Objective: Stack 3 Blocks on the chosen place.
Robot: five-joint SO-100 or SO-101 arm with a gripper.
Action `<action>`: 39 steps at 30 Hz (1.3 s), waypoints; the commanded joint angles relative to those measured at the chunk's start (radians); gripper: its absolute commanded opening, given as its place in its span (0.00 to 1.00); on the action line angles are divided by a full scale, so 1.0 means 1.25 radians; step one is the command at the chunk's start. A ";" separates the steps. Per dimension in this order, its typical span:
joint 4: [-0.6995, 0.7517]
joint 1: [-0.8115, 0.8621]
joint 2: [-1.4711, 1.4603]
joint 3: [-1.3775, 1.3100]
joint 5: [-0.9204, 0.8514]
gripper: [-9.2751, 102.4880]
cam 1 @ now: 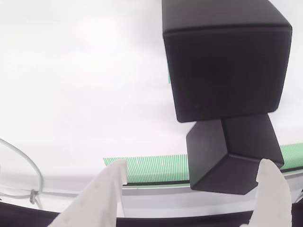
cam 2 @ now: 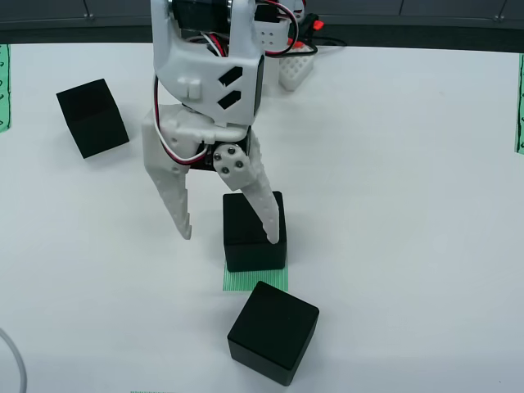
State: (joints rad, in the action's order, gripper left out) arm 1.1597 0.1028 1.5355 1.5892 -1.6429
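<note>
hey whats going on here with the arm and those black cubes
A white robot arm is working with three black blocks on a white table. Its gripper is open and holds nothing, hanging at one block that sits on a green striped patch. In the overhead view, one finger lies across that block's top and the other hangs to its left. A second block lies just in front of the patch, and a third sits tilted far left. Nothing is stacked yet.

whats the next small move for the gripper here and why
Probably swing toward the near block and descend onto it. The gripper is open and empty, one block already sits on the green patch, and this loose one lies closest beside it.
</note>
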 commanded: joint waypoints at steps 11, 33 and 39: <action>0.020 -0.125 -0.054 -0.175 0.399 0.38; 0.049 -0.102 -0.253 -0.328 0.404 0.40; 0.028 -0.099 -0.279 -0.333 0.395 0.40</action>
State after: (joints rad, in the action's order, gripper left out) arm 1.2134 -0.0307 1.1827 1.2257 -1.1413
